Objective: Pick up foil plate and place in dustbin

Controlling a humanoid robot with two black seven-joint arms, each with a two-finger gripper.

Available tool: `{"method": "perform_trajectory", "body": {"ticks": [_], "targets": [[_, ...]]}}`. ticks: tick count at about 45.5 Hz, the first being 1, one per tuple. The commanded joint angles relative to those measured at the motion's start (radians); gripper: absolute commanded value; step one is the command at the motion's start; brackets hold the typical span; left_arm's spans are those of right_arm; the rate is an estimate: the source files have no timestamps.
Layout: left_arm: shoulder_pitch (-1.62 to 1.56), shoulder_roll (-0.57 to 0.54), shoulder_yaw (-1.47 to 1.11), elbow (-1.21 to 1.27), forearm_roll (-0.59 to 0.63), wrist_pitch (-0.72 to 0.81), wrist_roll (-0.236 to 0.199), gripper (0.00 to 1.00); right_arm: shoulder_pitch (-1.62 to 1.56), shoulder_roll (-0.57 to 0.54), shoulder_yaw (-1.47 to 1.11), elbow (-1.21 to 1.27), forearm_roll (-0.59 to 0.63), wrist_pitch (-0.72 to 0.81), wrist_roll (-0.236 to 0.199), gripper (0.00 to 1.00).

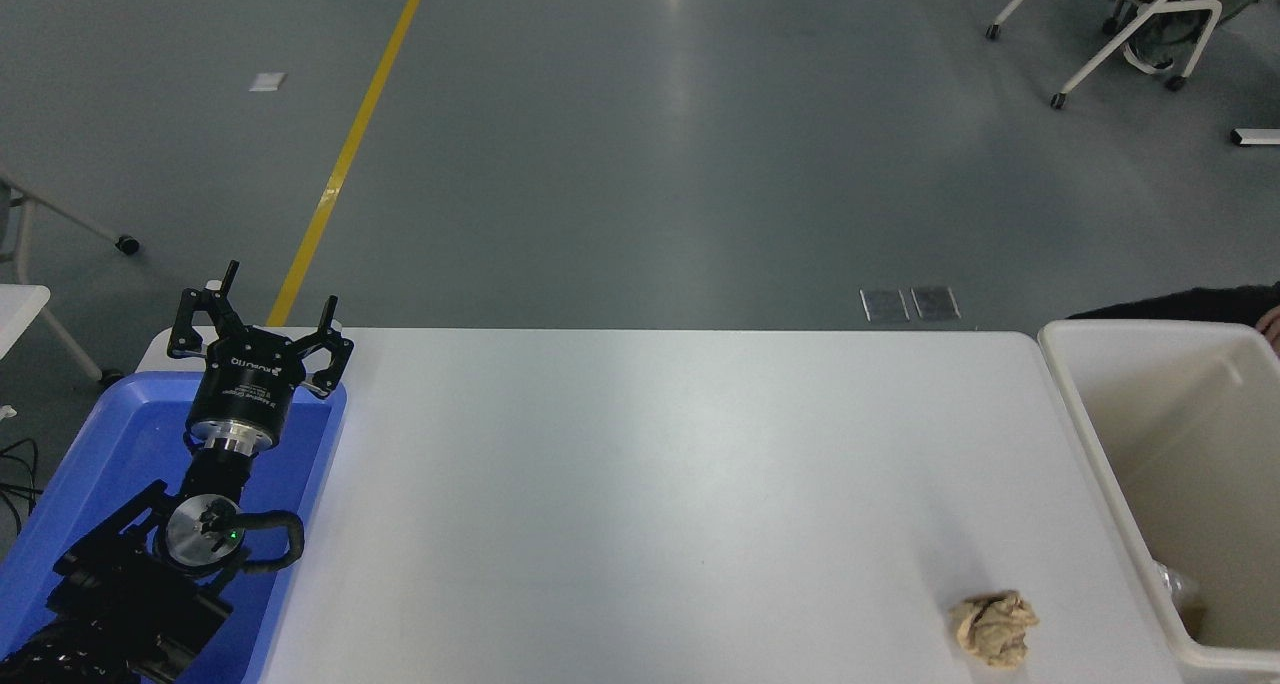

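Left gripper parked at lower left, hanging over the blue tray, fingers spread wide, nothing between them. Left arm runs back from it to the bottom-left corner. Right gripper and right arm out of frame, so its state cannot be told.

Dustbin sits far right of the left gripper, past the whole width of the white table, butted against the table's right edge and cut off by the frame. Inside walls are cream and smooth.

Foil plate: only 1 small shiny crinkled sliver shows, low inside the dustbin against its near-left wall (too little in view to be sure of its pose). It is down in the bin, well below the rim.

1 tan paper wad lies on the table, far right of and nearer the camera than the left gripper, just left of the dustbin, not touching it.

Dark sleeve of a person shows behind the dustbin's far rim at the right edge. Office chair at top right on the grey floor.
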Motion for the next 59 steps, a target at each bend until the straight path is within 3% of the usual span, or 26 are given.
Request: {"method": "perform_trajectory", "body": {"ticks": [1,6,11,16,22,31,45,59], "targets": [[0.0,0.0,0.0,0.0,0.0,-0.002,0.002,1.0,0.647,-0.068,-0.442,0.452,-0.14,0.104,-0.001,1.0],[0.0,0.0,0.0,0.001,0.0,-0.002,0.004,1.0,0.92,0.051,-0.624,0.638,-0.114,0.187,0.0,1.0],[0.0,0.0,0.0,0.001,0.0,-0.001,0.002,1.0,1.08,0.165,-0.683,0.775,0.047,0.312,0.0,1.0],[0.0,0.0,0.0,0.001,0.0,-0.001,0.002,1.0,1.167,0.278,-0.681,0.802,0.181,0.478,0.0,1.0],[0.002,0.0,0.0,0.001,0.0,-0.001,0.002,1.0,1.239,0.386,-0.663,0.825,0.258,0.581,0.0,1.0],[0.002,0.0,0.0,0.001,0.0,0.001,0.001,1.0,1.308,0.557,-0.632,0.836,0.388,0.594,-0.006,1.0],[0.003,0.0,0.0,0.001,-0.002,0.002,-0.001,1.0,1.368,0.565,-0.625,0.901,0.425,0.594,-0.01,1.0],[0.003,0.0,-0.002,0.001,-0.002,0.002,-0.001,1.0,1.417,0.456,-0.657,1.0,0.42,0.594,-0.016,1.0]]}}
